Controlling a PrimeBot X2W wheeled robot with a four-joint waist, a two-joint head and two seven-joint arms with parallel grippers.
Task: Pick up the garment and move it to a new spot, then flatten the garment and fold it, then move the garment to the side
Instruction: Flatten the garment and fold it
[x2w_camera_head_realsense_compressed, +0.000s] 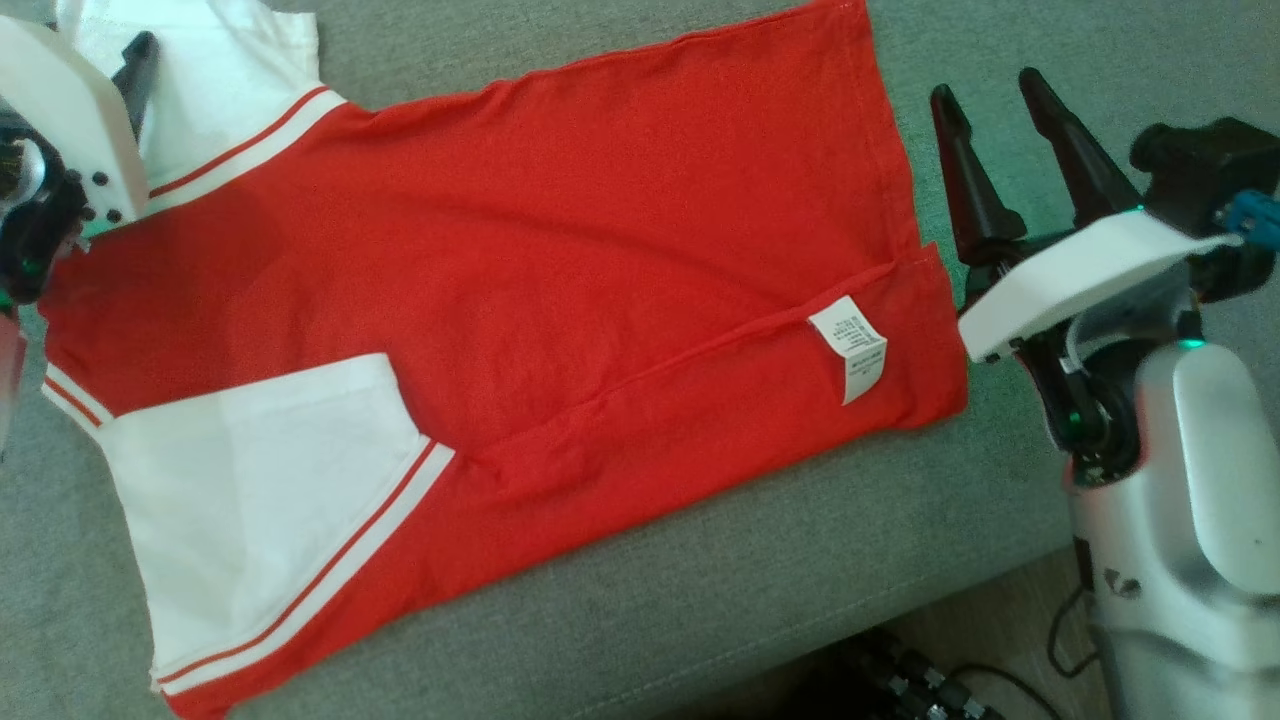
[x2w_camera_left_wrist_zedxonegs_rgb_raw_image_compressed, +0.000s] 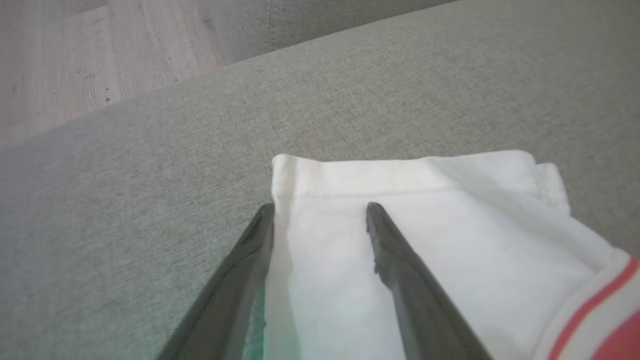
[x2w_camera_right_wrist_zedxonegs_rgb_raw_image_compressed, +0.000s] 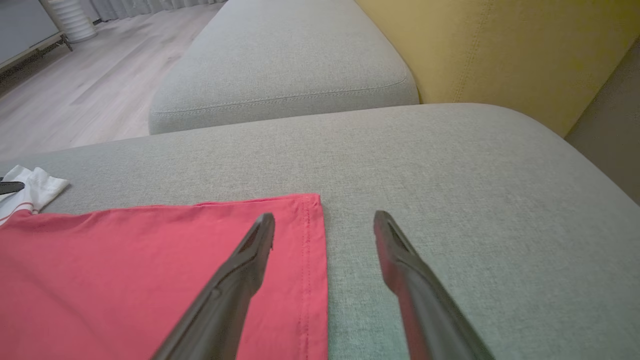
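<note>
The garment (x2w_camera_head_realsense_compressed: 560, 250), a red shirt with white, red-striped sleeves, lies flat but partly folded on the grey sofa cushion (x2w_camera_head_realsense_compressed: 700, 600), its white care label (x2w_camera_head_realsense_compressed: 848, 348) showing near the hem. My left gripper (x2w_camera_left_wrist_zedxonegs_rgb_raw_image_compressed: 320, 207) is open low over the far white sleeve (x2w_camera_left_wrist_zedxonegs_rgb_raw_image_compressed: 450, 225): one finger runs along the sleeve's side edge and the other lies over the cloth just short of the cuff. In the head view a left finger (x2w_camera_head_realsense_compressed: 138, 70) shows at the upper left. My right gripper (x2w_camera_head_realsense_compressed: 985, 88) stands open just beyond the hem; in its wrist view (x2w_camera_right_wrist_zedxonegs_rgb_raw_image_compressed: 324, 217) one finger is above the red hem corner (x2w_camera_right_wrist_zedxonegs_rgb_raw_image_compressed: 300, 225).
The cushion's front edge runs along the lower right, with wooden floor (x2w_camera_head_realsense_compressed: 1000, 620) and dark cables (x2w_camera_head_realsense_compressed: 900, 680) below it. A second grey cushion (x2w_camera_right_wrist_zedxonegs_rgb_raw_image_compressed: 280, 65) and a yellow backrest (x2w_camera_right_wrist_zedxonegs_rgb_raw_image_compressed: 500, 50) lie beyond the hem. Bare cushion surrounds the far sleeve.
</note>
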